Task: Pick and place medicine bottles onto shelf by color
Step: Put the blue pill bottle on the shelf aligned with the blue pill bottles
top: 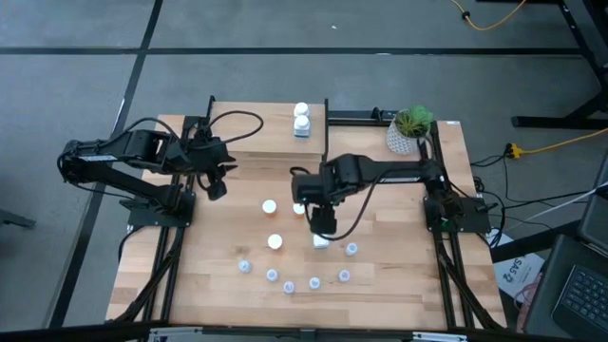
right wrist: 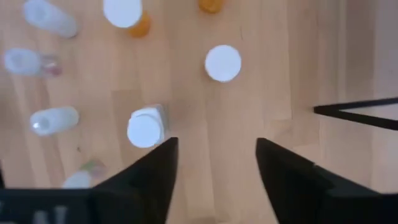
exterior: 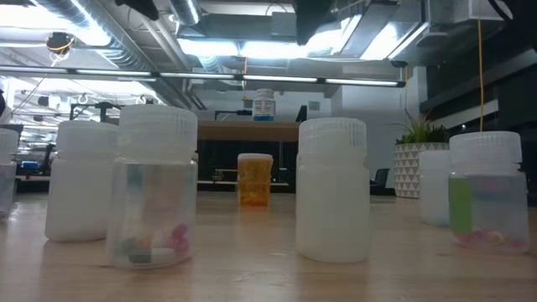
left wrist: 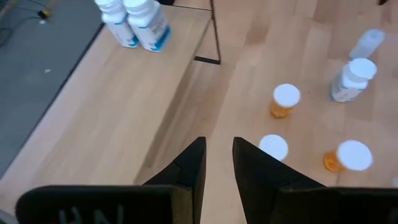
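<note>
At the upper centre of the high view stands the shelf (top: 256, 128), a light wood slab on thin black metal legs, with 2 white bottles (top: 301, 120) upright at its right end, round caps up, blue bands at their bases. In the lower half of that frame the other bottles stand scattered on the pale, grained table (top: 399, 266), all upright with long axes vertical: orange bottles (top: 275, 241) with flat round white caps near mid-frame, and small translucent vials (top: 314, 283) strung in a shallow arc along the lower centre. In the low view the near ones are ribbed-capped cylinders, some milky, some clear with pills inside.

The right gripper (top: 322, 223) hangs at the frame's centre over a blocky white bottle (right wrist: 146, 127); its 2 dark wedge-shaped fingers stand wide apart and hold nothing, the bottle beside one fingertip rather than between them. The left gripper (top: 215, 182) hangs at centre left, by the shelf's near edge; its tapered fingers (left wrist: 189, 168) are parted by only a narrow gap and grip nothing.

A white pot (top: 405, 138) with a green plant sits at the upper right.
</note>
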{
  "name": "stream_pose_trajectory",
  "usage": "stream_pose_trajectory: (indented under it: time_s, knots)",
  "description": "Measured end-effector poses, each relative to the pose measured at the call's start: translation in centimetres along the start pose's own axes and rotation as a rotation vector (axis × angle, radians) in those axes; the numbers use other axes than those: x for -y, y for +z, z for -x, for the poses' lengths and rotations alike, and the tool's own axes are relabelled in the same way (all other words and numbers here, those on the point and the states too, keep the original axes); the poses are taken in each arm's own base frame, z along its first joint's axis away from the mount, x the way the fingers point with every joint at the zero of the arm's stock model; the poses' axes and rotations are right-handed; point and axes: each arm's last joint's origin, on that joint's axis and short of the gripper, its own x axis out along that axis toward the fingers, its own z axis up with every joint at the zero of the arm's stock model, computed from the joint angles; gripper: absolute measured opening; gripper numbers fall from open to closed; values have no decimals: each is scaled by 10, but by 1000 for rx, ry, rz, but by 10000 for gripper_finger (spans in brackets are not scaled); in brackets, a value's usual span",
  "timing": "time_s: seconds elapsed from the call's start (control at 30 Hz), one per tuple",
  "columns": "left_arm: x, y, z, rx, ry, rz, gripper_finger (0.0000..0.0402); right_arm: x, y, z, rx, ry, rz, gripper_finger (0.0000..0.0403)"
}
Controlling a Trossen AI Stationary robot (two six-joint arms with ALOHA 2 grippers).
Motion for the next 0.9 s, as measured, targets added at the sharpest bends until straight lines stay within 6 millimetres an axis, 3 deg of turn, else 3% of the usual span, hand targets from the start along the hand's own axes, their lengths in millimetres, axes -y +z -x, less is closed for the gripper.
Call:
stream_pose_trajectory:
  time_s: [0.13, 0.27, 0.5, 0.73, 0.9]
  knots:
    - [1, -2, 0, -20, -25, -6, 73, -10, 3, -6, 11, 7, -32, 262]
    - [0, -5, 0, -52, -18, -19, 73, -22, 1, -11, -15, 27, -79, 268]
    - [-1, -8, 0, -81, -11, -32, 73, -60, -17, -1, -65, 146, 124, 261]
    - [-1, -9, 0, -90, -10, -41, 73, -91, -33, 9, 18, -17, 165, 259]
    - [-1, -9, 0, -92, -9, -43, 73, -100, -37, 11, 63, -104, 175, 259]
